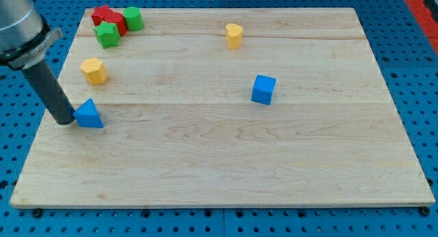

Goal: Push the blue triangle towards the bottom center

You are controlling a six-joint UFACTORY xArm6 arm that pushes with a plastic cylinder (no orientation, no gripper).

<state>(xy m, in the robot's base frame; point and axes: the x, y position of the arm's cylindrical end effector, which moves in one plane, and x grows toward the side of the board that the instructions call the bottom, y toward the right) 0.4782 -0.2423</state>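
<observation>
**Tip's on the blue triangle, push barely started**

So rn my tip (66, 120) is parked right against the left side of the blue triangle (89, 114), looks like touching or v close. No pincer on this rig btw, just a plain rod, so nothing to open or clamp. The triangle sits near the left edge of the board (219, 175), roughly halfway down, so well apart from the bottom center.

Other stuff: yellow block (94, 70) just above the triangle, a clump of red (107, 18) + two green blocks (107, 34) (133, 18) in the top left corner, another yellow block (234, 35) near the top edge, blue cube (263, 89) right of center.

Imo this is the contact/early push step, basically all the travel is left. Pushing from the left sends it right only. Next move prob needs the tip a bit more to the upper-left of the triangle, so it goes diagonally down-right. Path looks free of blocks, but a triangle may spin off the tip.
</observation>
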